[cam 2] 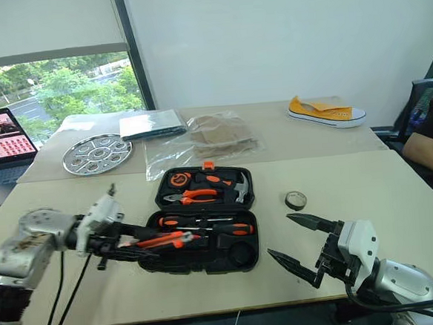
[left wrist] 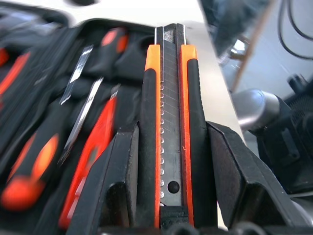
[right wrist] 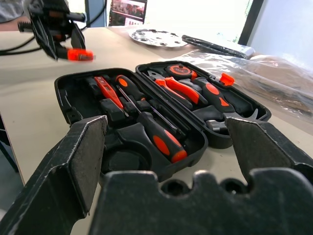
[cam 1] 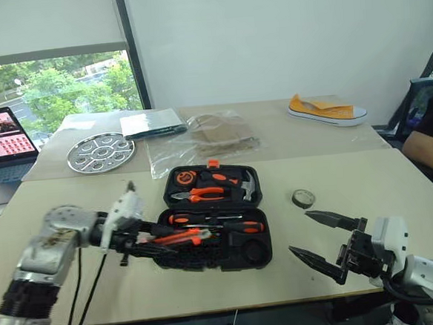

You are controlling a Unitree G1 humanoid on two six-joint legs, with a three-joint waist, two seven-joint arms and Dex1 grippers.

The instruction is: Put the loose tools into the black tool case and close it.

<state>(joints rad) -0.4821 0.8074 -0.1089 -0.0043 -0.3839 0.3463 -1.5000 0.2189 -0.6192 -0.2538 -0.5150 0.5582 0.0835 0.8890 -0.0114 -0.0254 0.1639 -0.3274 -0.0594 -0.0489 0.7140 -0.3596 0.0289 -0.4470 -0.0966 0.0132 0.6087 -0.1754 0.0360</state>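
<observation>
While utility knife [left wrist: 168, 132] sits clamped between left gripper [cam 1: 136, 241] fingers [left wrist: 115, 191], step in hand reads as carrying knife to its slot in black tool case [cam 1: 214, 218]. Fingers part-closed, squeezing knife body on both narrow edges, blade end pointing out over case's near half. L forearm reaches in from worktop's [cam 1: 342, 265] left edge, wrist turned so gripper aims rightward and a bit down, knife just above case's left-front corner, not yet seated.

Right gripper [cam 1: 328, 242] near front edge on R side, fingers spread wide, holding nothing, aimed roughly level toward case, well apart from it.

Case lies open mid-worktop: near half holds screwdrivers [cam 1: 221, 223] already in recesses, far half holds pliers [cam 1: 198, 196] and small hammer [cam 1: 242, 184]. Tape roll [cam 1: 303, 198] loose on worktop, right of case, beyond R gripper.

Next move, by judgement: line knife up w/ free recess on near half's left side, lower flat, release. Then tape roll — likely R gripper's job, being nearer. Lid closing last. Risk: knife landing skewed on top of screwdrivers, blocking lid.
</observation>
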